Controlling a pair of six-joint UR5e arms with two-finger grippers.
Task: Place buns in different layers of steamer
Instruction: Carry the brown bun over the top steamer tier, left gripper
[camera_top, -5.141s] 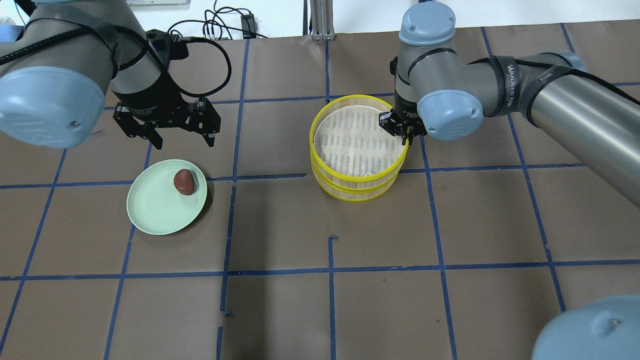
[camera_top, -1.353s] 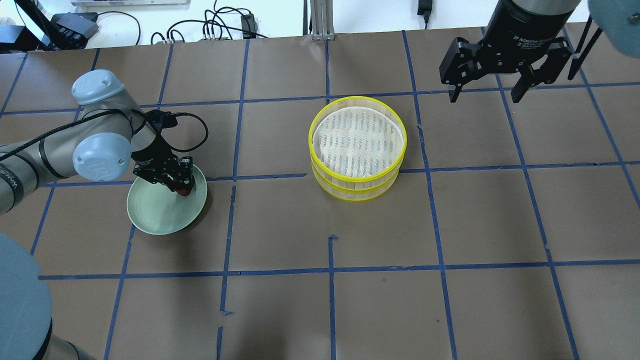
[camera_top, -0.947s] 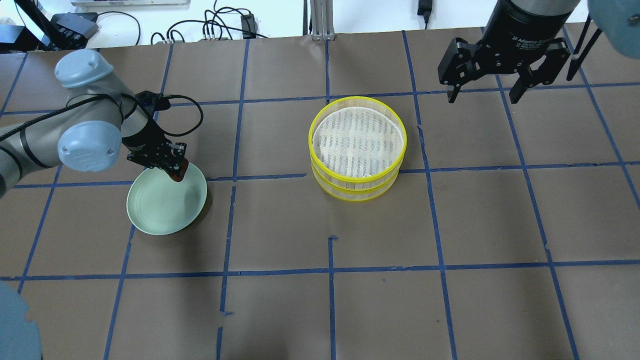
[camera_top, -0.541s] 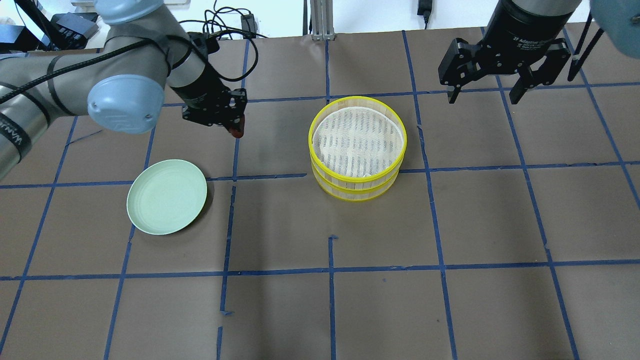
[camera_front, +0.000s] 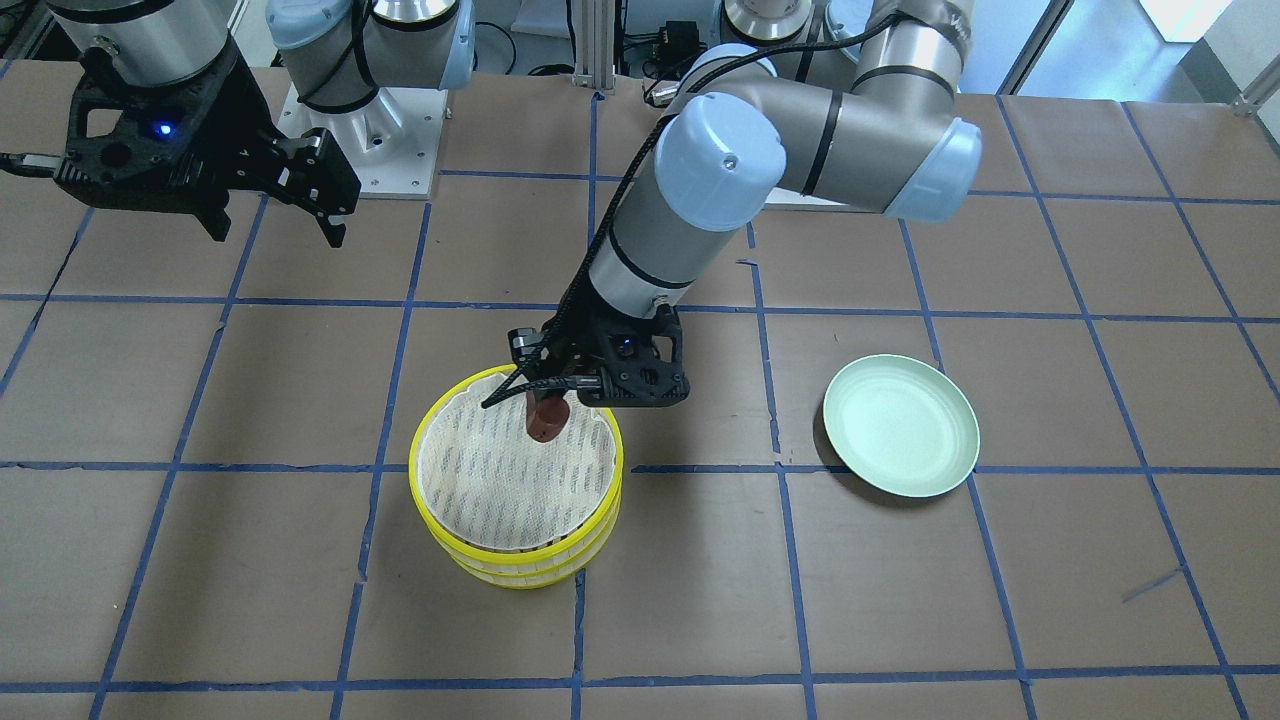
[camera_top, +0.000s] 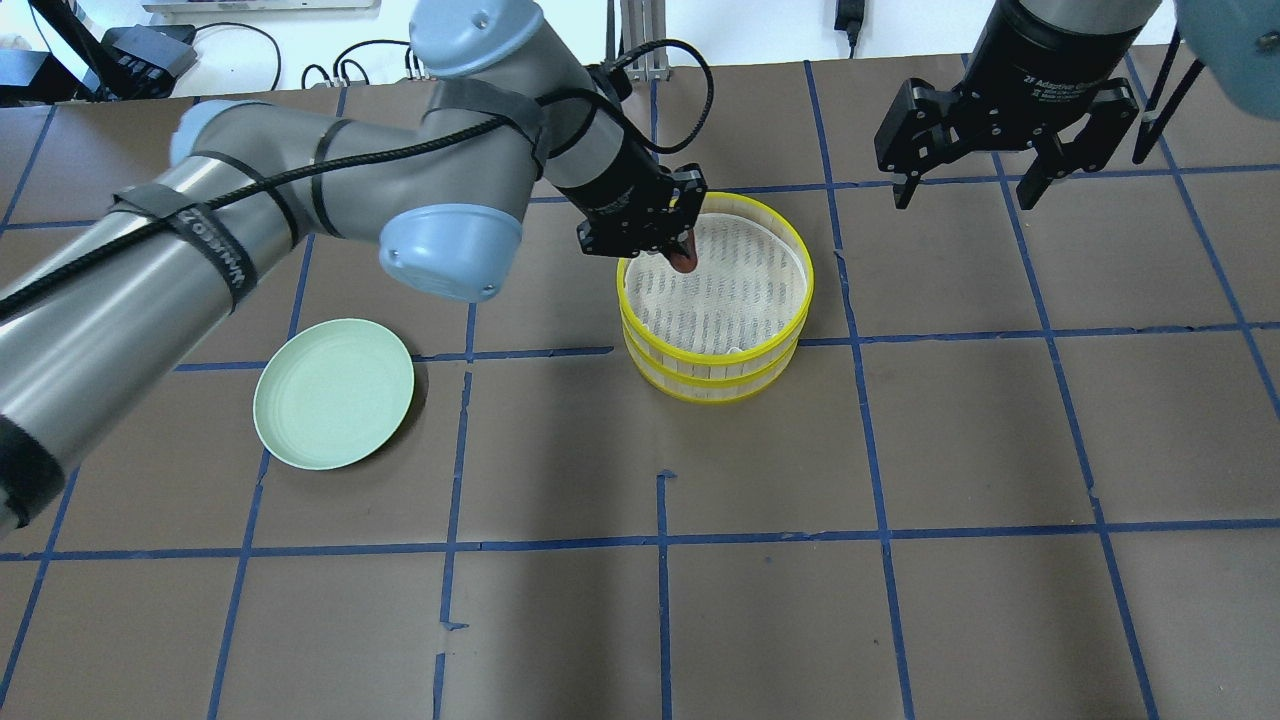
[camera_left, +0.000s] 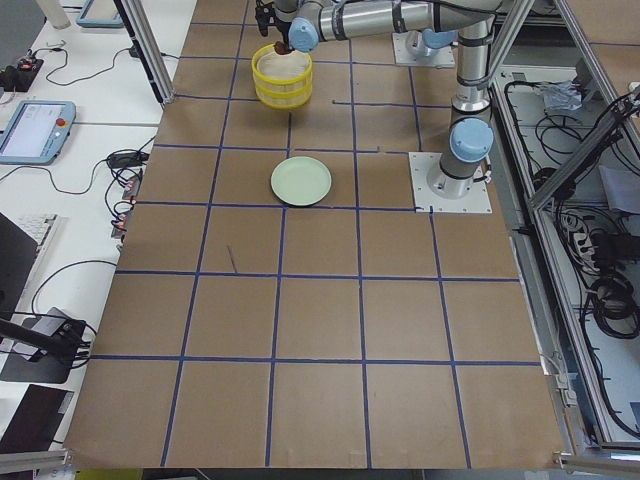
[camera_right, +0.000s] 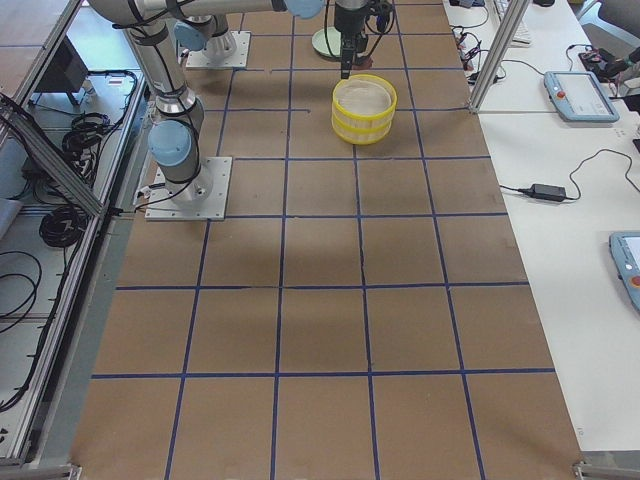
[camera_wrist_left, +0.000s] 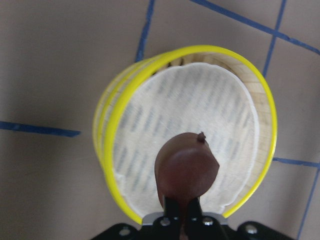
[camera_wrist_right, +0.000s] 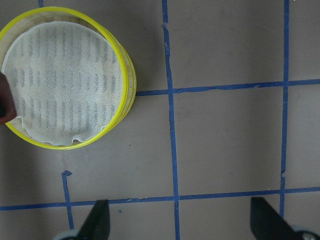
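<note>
The two steamer tiers (camera_top: 715, 372) stand stacked in the middle of the table, and the top tier's white cloth is bare. My left gripper (camera_top: 683, 255) is shut on the dark reddish-brown bun (camera_top: 686, 263) and holds it just above the top tier, near its back-left rim. The bun (camera_wrist_left: 186, 167) hangs over the cloth in the left wrist view, and it shows in the front view (camera_front: 547, 420) too. The white bun is out of view. My right gripper (camera_top: 965, 198) is open and empty, raised at the back right.
The pale green plate (camera_top: 333, 407) lies empty on the table to the left of the steamer. Cables and a metal post stand along the table's back edge.
My left gripper lifted the brown bun off the green plate and carried it right to above the top tier. My right gripper left the steamer rim earlier and has since held still.
</note>
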